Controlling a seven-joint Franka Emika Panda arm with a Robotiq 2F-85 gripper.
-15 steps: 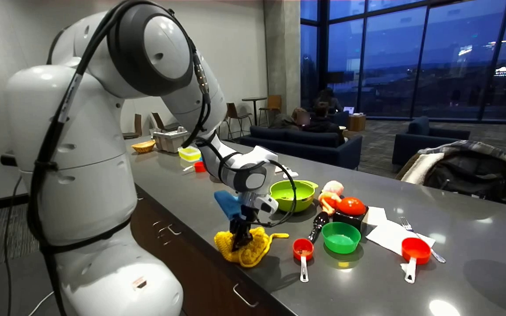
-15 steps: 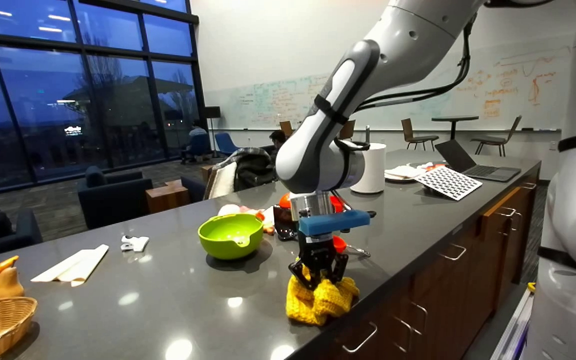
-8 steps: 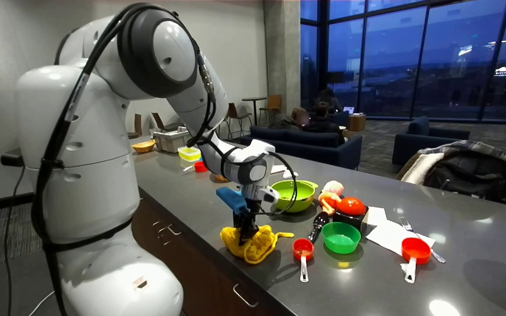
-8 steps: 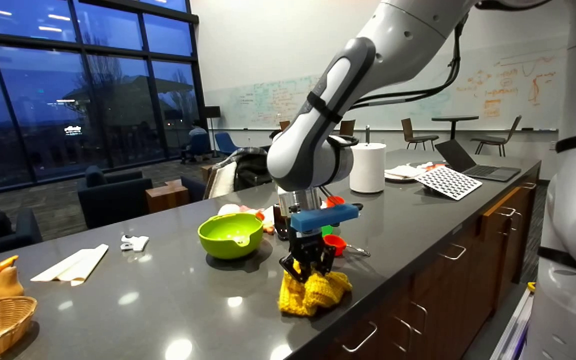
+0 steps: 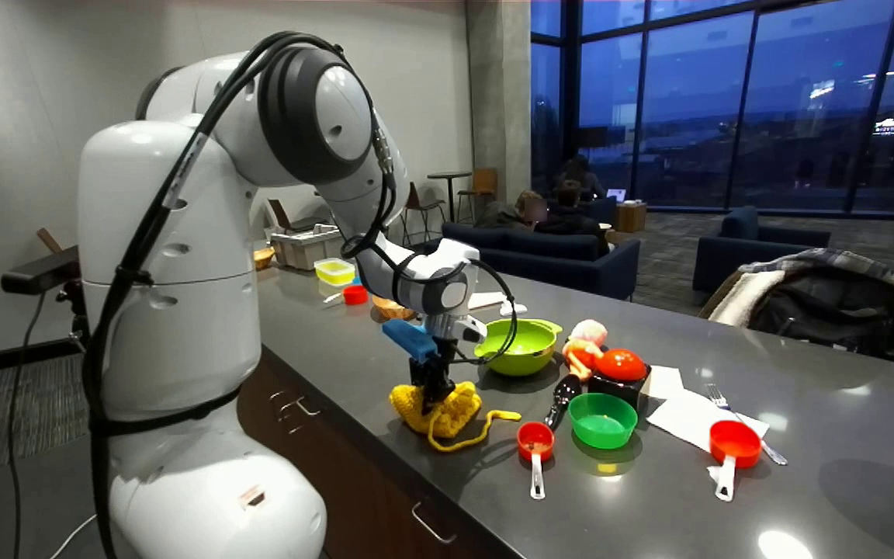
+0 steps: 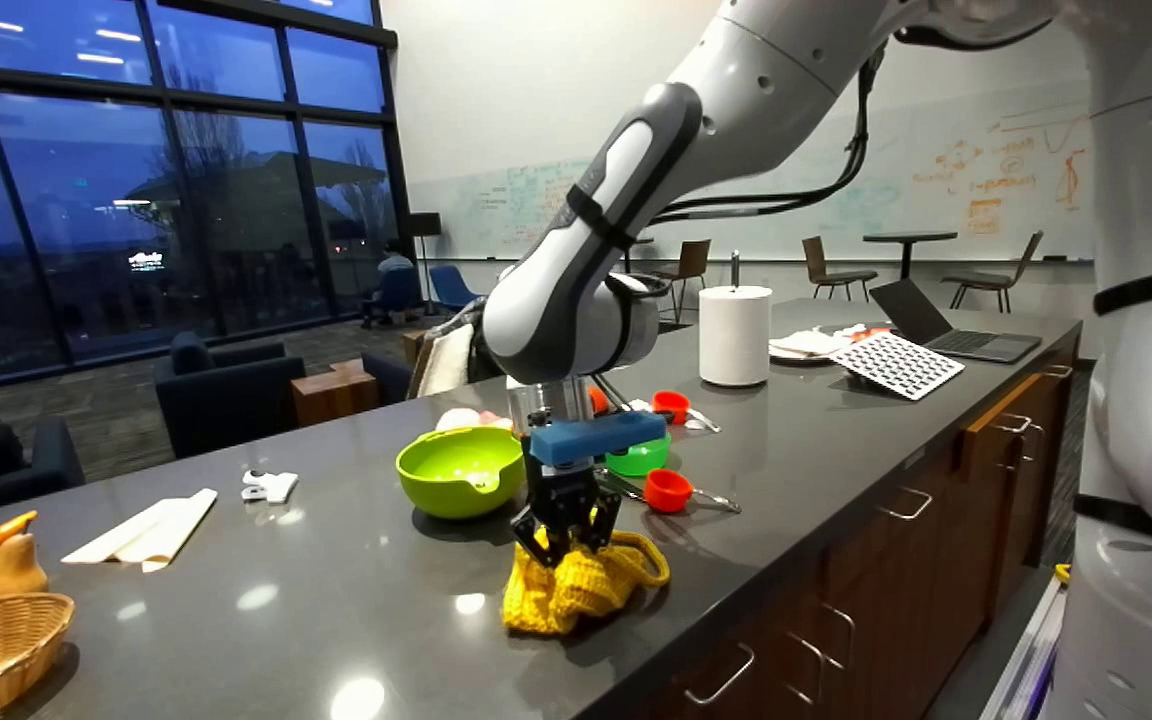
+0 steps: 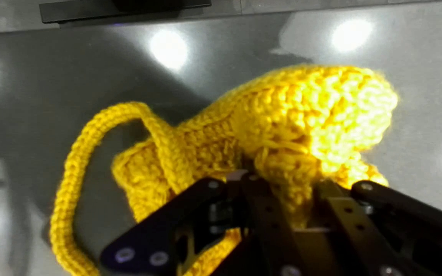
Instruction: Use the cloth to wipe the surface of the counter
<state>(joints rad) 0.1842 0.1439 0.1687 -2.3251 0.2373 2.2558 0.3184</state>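
The cloth lies bunched on the counter, near the edge above the brown cabinet fronts, its yellow knit heaped in soft folds. The gripper points down into it; in the wrist view the fingers stand close together, with a thin tuck of the fabric pinched between them. A loop of yellow yarn sticks out from the heap. Above the fingers, a blue block sits on the gripper. Farther in from the cabinet edge, nearer the opposite one, stands a lime-green bowl, apart from the cloth. In both exterior views a red measuring cup is near the cloth; just beside it are a black spoon and a green dish, the dish close against a black box topped by a red ball. White paper, a fork and a second red measuring cup lie farther along. In an exterior view a paper towel roll, a white patterned panel and a laptop stand toward an end corner, the laptop closest to it. Toward the opposite end, past the bowl, is a wicker basket.
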